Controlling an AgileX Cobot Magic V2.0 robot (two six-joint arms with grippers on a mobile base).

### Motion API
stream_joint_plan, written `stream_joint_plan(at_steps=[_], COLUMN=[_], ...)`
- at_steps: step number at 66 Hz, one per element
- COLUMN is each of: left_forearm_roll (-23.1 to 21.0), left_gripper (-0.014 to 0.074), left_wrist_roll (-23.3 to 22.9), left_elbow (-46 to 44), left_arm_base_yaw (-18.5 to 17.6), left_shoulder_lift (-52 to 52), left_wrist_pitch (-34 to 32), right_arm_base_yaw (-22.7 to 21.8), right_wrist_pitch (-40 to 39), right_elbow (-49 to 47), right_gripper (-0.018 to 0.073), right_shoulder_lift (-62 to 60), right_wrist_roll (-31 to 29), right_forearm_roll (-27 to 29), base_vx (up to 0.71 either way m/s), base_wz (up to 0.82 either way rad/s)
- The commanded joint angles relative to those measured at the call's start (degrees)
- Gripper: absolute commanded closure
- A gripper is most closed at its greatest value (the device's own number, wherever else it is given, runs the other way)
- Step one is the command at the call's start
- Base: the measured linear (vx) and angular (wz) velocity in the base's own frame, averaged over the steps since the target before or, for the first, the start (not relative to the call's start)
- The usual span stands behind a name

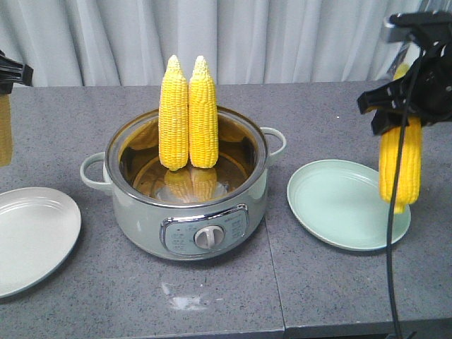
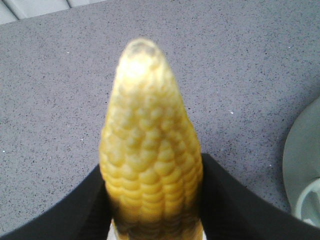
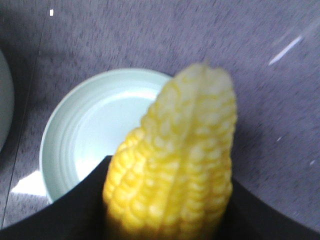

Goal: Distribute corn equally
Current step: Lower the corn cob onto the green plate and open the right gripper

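pot (image 1: 187,201): two cobs (image 1: 188,116) inside | left gripper (image 2: 151,167): clamps cob (image 2: 145,100), left of pot | right gripper (image 3: 170,180): clamps cob (image 3: 195,115), right of pot | plates (image 1: 32,236) (image 1: 332,201): no corn yet

We see a pale pleated curtain (image 1: 282,39) hanging behind a grey speckled surface (image 1: 106,296) crossed by a seam (image 1: 277,282), under soft even light.

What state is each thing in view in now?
Left gripper: shut on left cob.
Right gripper: shut on right cob.
Pot cobs: two, standing upright in pot.
Pot: lid off.
White plate: empty.
Green plate: empty.
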Motion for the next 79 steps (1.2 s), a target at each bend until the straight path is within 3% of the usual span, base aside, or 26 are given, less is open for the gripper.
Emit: stream_joint_plan(at_steps=[1,15,36,79], left_forearm_roll=[0.2,0.2,0.2,0.2], left_gripper=[0.0397,0.0397,0.0397,0.0397], left_wrist_roll=[-0.7,-0.7,-0.7,-0.7], left_elbow=[-1.9,-1.9,-1.9,-1.9], left_arm_base_yaw=[0.2,0.2,0.2,0.2], left_shoulder_lift=[-2.5,-2.5,-2.5,-2.5], left_wrist_pitch=[-2.9,-2.9,-2.9,-2.9], right_arm_base_yaw=[-0.3,-0.3,-0.2,-0.2], right_wrist_pitch=[0.9,3.2,5.2,5.3], right_elbow=[-1.7,-2.4,-13.8,-5.4], right_gripper=[0.0386,0.0386,0.0374,0.0331], right_shoulder_lift=[0.5,5.8,10.2,10.2], right_wrist_roll=[0.1,0.0,1.8,1.4], right_forearm_roll=[1.1,3.5,7.3,5.4], base_vx=[0.0,0.0,0.0,0.0], base_wz=[0.0,0.0,0.0,0.0])
